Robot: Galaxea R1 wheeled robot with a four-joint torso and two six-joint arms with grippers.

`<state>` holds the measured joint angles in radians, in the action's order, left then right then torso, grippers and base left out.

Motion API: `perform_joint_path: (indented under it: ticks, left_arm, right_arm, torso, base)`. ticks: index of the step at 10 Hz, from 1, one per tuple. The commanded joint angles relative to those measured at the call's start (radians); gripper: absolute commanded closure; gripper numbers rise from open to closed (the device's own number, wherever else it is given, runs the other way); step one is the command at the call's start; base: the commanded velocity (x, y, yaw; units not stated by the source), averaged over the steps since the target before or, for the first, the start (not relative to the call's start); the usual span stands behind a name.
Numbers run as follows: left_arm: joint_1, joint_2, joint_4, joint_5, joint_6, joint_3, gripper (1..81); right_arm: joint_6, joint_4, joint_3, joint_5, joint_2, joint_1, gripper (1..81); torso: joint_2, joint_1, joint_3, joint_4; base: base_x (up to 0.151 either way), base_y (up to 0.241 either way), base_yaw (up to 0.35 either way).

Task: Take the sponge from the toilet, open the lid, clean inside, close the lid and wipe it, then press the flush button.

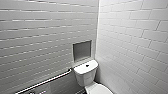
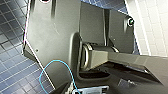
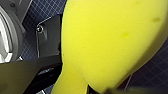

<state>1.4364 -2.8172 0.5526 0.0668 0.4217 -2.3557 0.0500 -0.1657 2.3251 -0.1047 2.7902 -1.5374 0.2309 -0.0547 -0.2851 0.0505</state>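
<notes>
The white toilet (image 1: 86, 74) stands in the corner, low in the head view, its boxy tank facing me. The small dark flush button (image 1: 87, 65) sits in the middle of the tank top. Below the tank, the white lid (image 1: 100, 89) lies down over the bowl and is cut off by the picture's edge. The yellow sponge (image 3: 107, 42) looms very close in the right wrist view, pinched narrow at one end where my right gripper (image 3: 75, 85) is shut on it. In the left wrist view, nothing is held near the left arm, which hangs over the floor.
A metal grab bar (image 1: 45, 82) runs along the white tiled wall left of the toilet. A square recessed niche (image 1: 82, 50) sits above the tank. A second tiled wall (image 1: 135, 50) closes in on the right. The floor (image 2: 12, 62) is dark blue tile.
</notes>
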Motion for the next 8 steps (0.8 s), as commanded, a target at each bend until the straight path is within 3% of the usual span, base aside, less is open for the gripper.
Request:
perform_joint_path:
  ticks: [1,8]
  left_arm:
    - [-0.049,0.008,0.007,0.077,0.005,0.016,1.0]
    - [-0.049,0.008,0.007,0.077,0.006,0.016,1.0]
  right_arm:
    - [-0.002,0.017,-0.014,0.059,-0.013,0.036,81.1]
    - [-0.004,0.014,-0.009,0.056,-0.016,0.027,81.1]
  torso:
    - [0.000,0.000,0.000,0.000]
    - [0.000,0.000,0.000,0.000]
  base:
    - [0.083,0.000,0.000]
    - [0.083,0.000,0.000]
